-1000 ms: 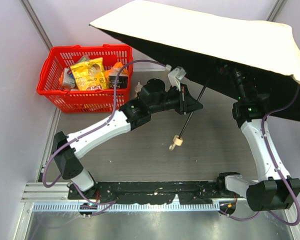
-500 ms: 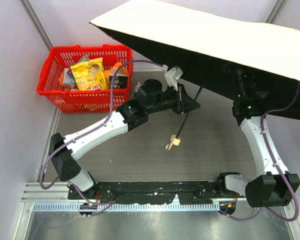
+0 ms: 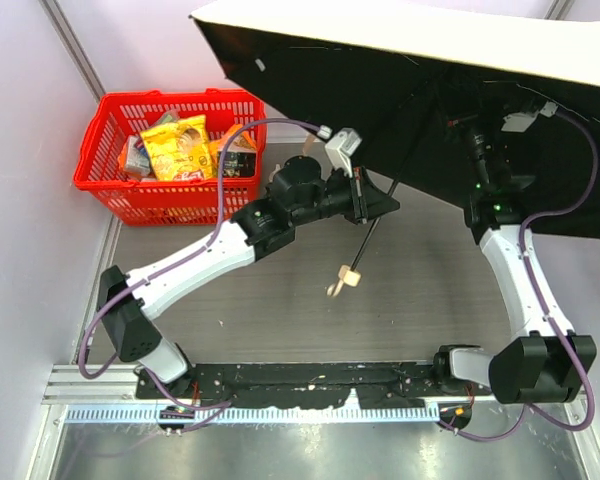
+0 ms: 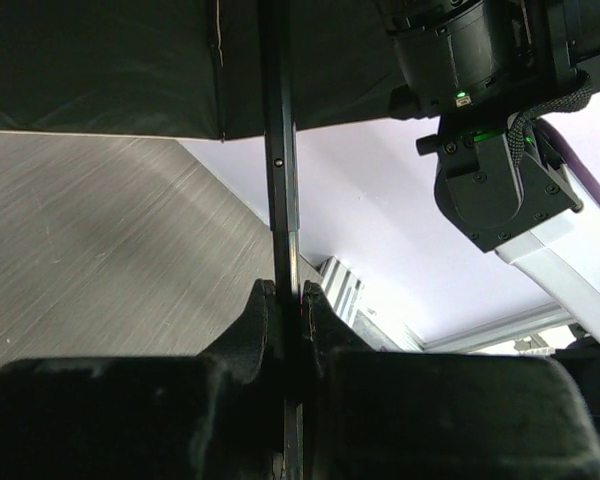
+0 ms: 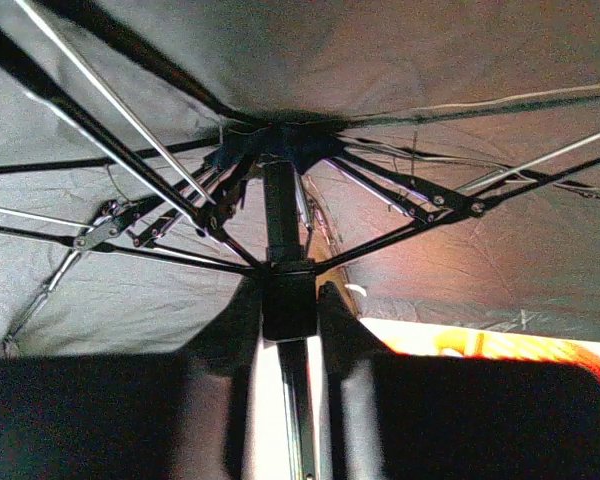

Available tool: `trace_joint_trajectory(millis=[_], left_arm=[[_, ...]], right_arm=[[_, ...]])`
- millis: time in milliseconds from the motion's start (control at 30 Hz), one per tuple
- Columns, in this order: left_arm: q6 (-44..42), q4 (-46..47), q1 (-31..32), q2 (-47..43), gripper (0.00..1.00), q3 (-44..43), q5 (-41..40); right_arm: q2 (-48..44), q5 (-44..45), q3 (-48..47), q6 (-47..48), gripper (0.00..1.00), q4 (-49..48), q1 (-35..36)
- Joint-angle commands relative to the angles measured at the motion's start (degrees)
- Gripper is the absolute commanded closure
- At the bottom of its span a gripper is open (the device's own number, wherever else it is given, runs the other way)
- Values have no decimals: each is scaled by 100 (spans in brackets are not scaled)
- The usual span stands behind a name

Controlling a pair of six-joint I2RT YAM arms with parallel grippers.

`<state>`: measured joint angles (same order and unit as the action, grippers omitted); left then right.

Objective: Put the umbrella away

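Umbrella (image 3: 420, 95): open. The canopy (image 3: 430, 40) is cream on top and black underneath. It spans the far right part of the table (image 3: 280, 300) and is tilted, with its underside facing the near left. It runs past the table's right edge and out of the top view. The thin black shaft (image 3: 365, 240) slants down from under the canopy toward the table's middle. It ends in a pale knob (image 3: 350, 278) with a cord loop, and the pictures do not settle whether the knob touches the table.

Left gripper (image 3: 380, 207): reaches in from the near left edge and sits partway along the shaft, between knob and canopy. In the left wrist view the fingers (image 4: 255, 320) are pressed narrowly together with the shaft (image 4: 280, 150) clamped between them.

Right gripper (image 5: 288, 300): up under the canopy, with the arm rising from the near right corner. In the right wrist view both fingers (image 5: 242, 320) stand narrow and flank the black runner (image 5: 288, 290) on the shaft, closed against its sides. Metal ribs (image 5: 130, 130) fan out from the hub just above. In the top view these fingertips cannot be made out against the dark underside.

Basket (image 3: 100, 175): red plastic, at the far left corner, well apart from the knob. It holds packets, including a yellow one (image 3: 180, 145).
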<state>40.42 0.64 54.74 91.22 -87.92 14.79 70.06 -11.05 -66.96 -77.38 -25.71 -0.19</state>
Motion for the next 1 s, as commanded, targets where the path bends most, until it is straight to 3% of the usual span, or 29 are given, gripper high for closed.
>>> trace_joint_trajectory(millis=[0, 100, 200, 333, 400, 500, 667, 967], left_arm=[[-447, 306, 72, -307, 100, -234, 113], [-562, -28, 37, -306, 100, -383, -273], [-615, -371, -42, -245, 100, -602, -538], [-632, -583, -148, -9, 100, -989, -617], [-624, -635, -148, 167, 100, -1279, -565], [-475, -540, -148, 361, 100, -1526, -460], [-167, -425, -148, 555, 100, -1755, -275], [-263, -802, -139, 537, 100, -1940, -292]], right_arm=[[130, 16, -414, -110, 99, -241, -104], [148, -817, -651, 65, 99, -13, -122], [-106, -1468, -66, -371, 99, -633, -122], [-816, -1900, 760, -462, 100, -637, -52], [-1212, -1910, 955, -87, 99, 10, 18], [-1574, -1804, 1351, 215, 99, 242, 422], [-1820, -1682, 2178, -207, 99, -611, 660], [-1777, -1269, 2020, -294, 99, -917, 695]])
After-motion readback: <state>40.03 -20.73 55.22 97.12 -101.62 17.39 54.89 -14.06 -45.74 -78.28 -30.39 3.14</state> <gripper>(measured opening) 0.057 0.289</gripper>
